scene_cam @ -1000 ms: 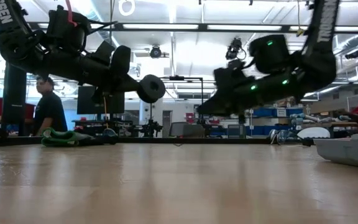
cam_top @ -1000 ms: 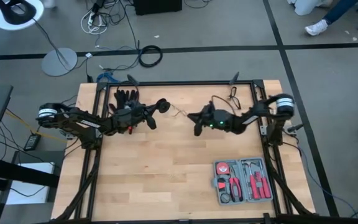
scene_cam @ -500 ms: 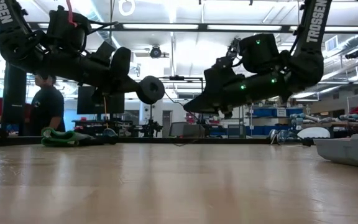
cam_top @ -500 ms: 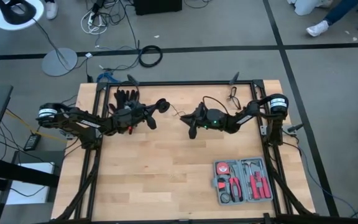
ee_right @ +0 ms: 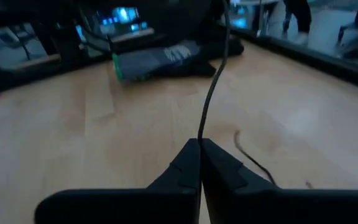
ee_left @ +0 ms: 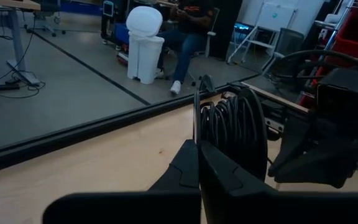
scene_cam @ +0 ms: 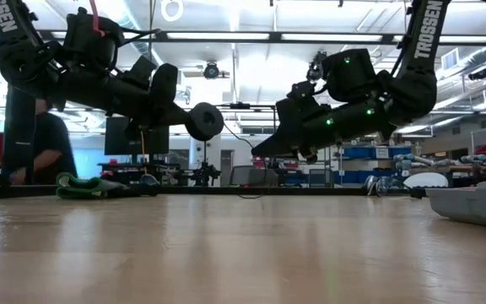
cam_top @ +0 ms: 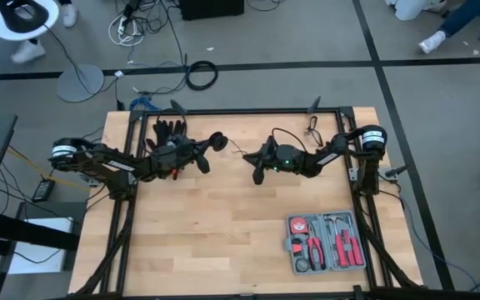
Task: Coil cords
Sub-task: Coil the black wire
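We hold the cord in the air between our two arms, above the far half of the pale wooden table (cam_top: 223,233). Our left gripper (cam_top: 210,151) is clamped tight on the small round black disc (scene_cam: 204,121), on which turns of the thin black wire (ee_right: 215,74) are already wound, as the left wrist view shows (ee_left: 235,127). We judge the disc is kept up and steady so that it can serve as a spool. Our right gripper (cam_top: 257,170), just to the right of the disc, has its fingers pinched together on the wire, which rises from the fingertips toward the disc; the strand between the two grippers is almost too fine to follow from above, so we can only suppose it runs fairly taut. Keeping the right gripper near the disc probably leaves a short, controllable length for the next turn. A loose bit of wire seems to lie on the wood below the right gripper. There is ample room: the middle and near left of the table are bare, the grey tool tray with red-handled pliers (cam_top: 324,242) sits well apart at the near right, and the dark glove (cam_top: 170,130) lies at the far edge behind the left arm, near the black frame rail (cam_top: 240,111).
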